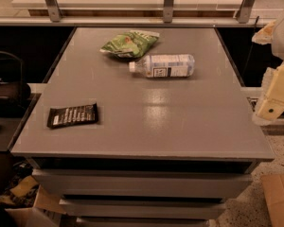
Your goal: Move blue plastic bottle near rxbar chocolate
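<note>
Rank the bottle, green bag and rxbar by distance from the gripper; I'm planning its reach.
The gripper hangs off the table's right edge.
1. blue plastic bottle, back centre.
2. green bag, far back.
3. rxbar chocolate, front left.

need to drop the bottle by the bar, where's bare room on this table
Bare top runs from the rxbar chocolate rightward to the table edge, and back from the bar to the blue plastic bottle. Crowded only at the back, where the bottle lies close beside the green bag. The gripper hangs off the table's right side.
</note>
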Motion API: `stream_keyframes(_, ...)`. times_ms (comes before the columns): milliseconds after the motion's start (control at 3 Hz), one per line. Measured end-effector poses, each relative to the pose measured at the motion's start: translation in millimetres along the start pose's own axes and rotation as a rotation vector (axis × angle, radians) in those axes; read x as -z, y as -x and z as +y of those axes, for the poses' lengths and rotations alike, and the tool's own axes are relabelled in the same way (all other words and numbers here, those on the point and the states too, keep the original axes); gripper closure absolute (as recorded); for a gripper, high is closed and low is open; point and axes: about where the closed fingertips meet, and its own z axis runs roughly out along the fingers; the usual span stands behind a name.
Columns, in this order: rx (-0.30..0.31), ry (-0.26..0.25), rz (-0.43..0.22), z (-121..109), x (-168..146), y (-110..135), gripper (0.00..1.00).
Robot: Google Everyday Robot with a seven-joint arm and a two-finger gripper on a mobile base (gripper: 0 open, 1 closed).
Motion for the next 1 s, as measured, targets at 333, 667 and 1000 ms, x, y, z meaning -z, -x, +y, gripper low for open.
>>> stream_keyframes(333,0.0,0.0,0.0,0.0,0.0,0.0,0.0)
stream_keyframes(667,0.036,-0.013,-0.022,-15.1,-5.3,10.4,0.0)
stream_keyframes(1000,0.115,-0.007,-0.033,-42.0,-23.9,29.4,0.0)
